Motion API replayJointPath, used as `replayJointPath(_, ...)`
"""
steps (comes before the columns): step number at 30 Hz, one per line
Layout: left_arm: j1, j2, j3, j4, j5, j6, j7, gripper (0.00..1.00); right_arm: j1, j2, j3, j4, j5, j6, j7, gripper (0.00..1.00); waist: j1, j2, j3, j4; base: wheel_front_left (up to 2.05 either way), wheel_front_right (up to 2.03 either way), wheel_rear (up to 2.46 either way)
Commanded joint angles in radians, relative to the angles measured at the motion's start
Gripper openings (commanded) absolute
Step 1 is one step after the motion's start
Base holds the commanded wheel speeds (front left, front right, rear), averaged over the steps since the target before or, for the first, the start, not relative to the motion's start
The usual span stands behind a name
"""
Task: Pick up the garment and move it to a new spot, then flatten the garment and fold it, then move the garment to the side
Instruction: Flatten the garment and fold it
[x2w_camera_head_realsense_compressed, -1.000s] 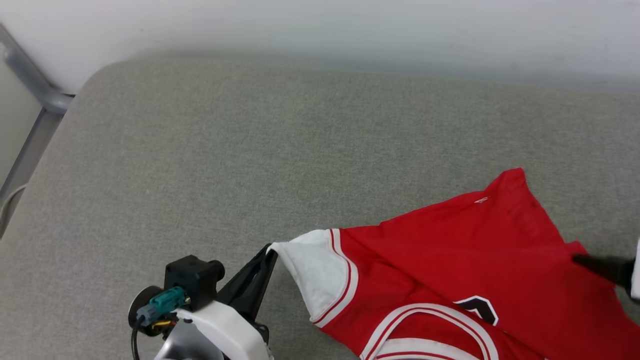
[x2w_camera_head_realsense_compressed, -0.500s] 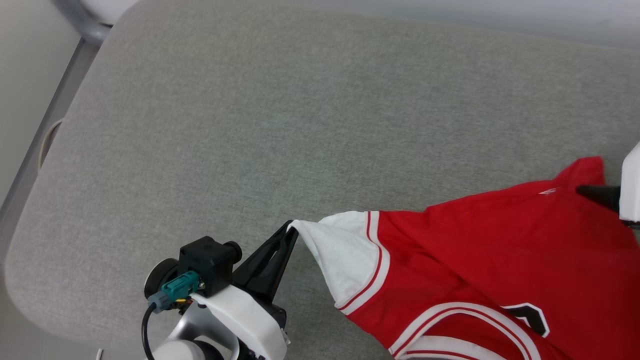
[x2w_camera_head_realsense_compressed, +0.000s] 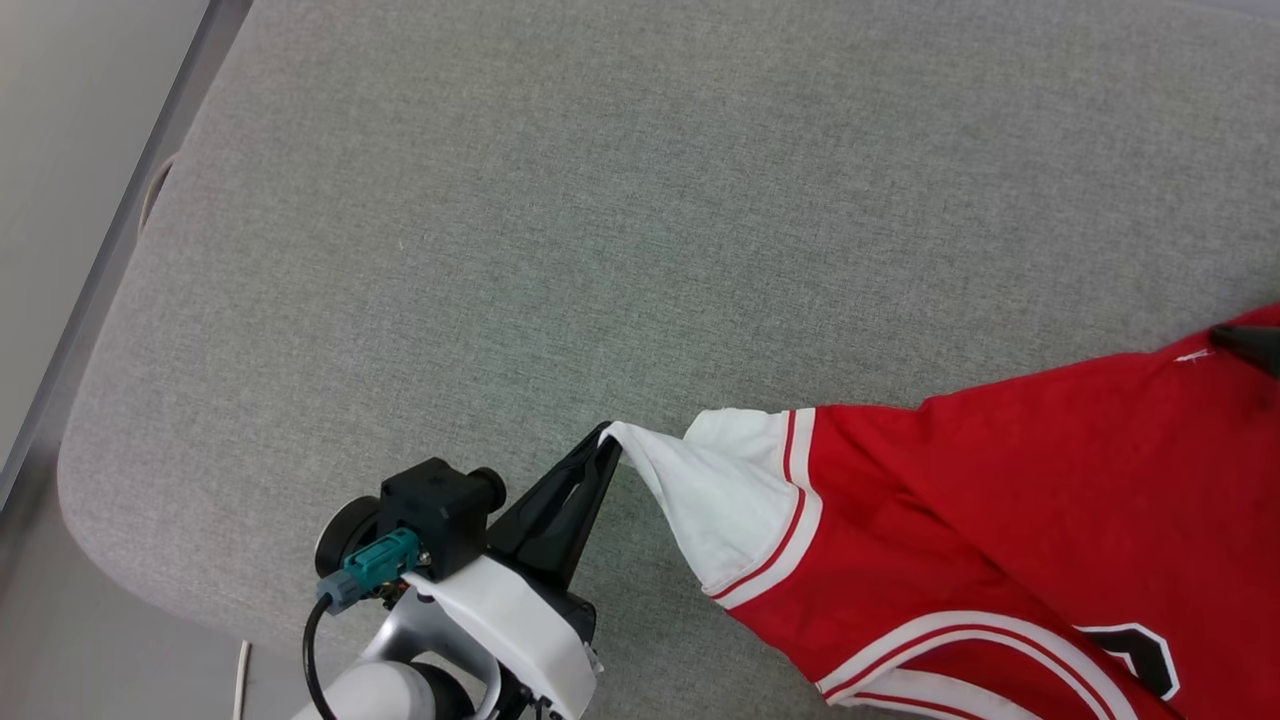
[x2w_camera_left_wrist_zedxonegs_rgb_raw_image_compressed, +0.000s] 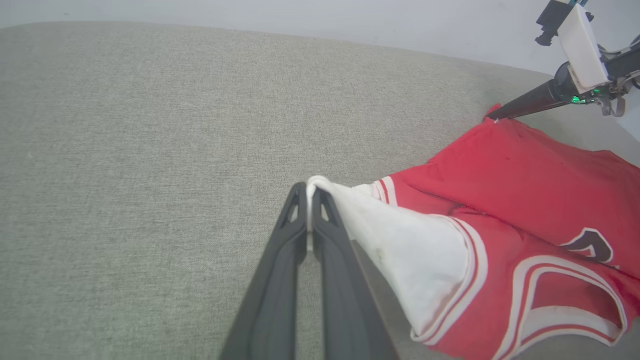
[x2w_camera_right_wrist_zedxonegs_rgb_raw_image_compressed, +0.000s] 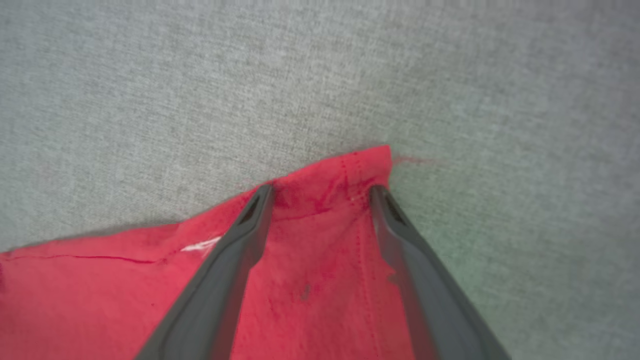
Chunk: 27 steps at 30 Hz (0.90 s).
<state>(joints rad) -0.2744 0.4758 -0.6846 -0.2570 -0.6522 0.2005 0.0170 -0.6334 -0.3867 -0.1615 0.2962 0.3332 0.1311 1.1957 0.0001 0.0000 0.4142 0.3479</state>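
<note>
From the head camera, which has swung since a second ago, the left gripper (x2w_camera_head_realsense_compressed: 610, 442) still pinches the garment (x2w_camera_head_realsense_compressed: 1000, 480) by its white sleeve tip. Grey tabletop (x2w_camera_head_realsense_compressed: 500, 250) stretches left of the garment to a rounded edge. The left wrist view shows those fingers shut on the sleeve tip. In the right wrist view, the right gripper (x2w_camera_right_wrist_zedxonegs_rgb_raw_image_compressed: 321, 189) fingers stand spread wide, straddling the garment's red hem corner.
</note>
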Motion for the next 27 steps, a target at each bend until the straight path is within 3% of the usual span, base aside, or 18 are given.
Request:
replayJointPath(1,-0.014,-0.004,-0.002,0.006,0.006,-0.006,-0.007,0.00,0.019,0.017,0.022,0.039,-0.002,-0.001,-0.006,1.00,-0.0001,0.0000,0.008,0.007,0.00,0.00,0.00)
replayJointPath(6,-0.020,-0.009,-0.007,0.020,0.003,-0.013,-0.011,0.00,0.035,0.025,0.057,0.079,0.009,0.000,-0.028,1.00,-0.0001,0.0000,0.012,0.014,0.00,0.00,0.00)
replayJointPath(7,-0.020,-0.009,-0.008,0.024,0.002,-0.014,-0.011,0.00,0.036,0.026,0.061,0.086,0.012,0.000,-0.031,0.87,-0.0001,0.0000,0.009,0.015,0.00,0.00,0.00)
replayJointPath(8,-0.021,-0.009,-0.008,0.028,0.001,-0.013,-0.011,0.00,0.037,0.026,0.068,0.091,0.016,0.000,-0.036,0.00,-0.0001,0.0000,0.006,0.015,0.00,0.00,0.00)
replayJointPath(17,-0.007,0.003,-0.006,0.047,-0.002,-0.009,-0.014,0.00,0.026,0.008,0.094,0.114,0.064,-0.001,-0.163,0.00,-0.0001,0.0000,-0.074,-0.011,0.00,0.00,0.00)
replayJointPath(27,0.008,0.040,0.023,0.029,-0.002,0.018,-0.014,0.00,-0.023,-0.013,0.108,0.100,0.161,-0.001,-0.348,0.00,-0.0001,0.0000,-0.206,-0.092,0.00,0.00,0.00)
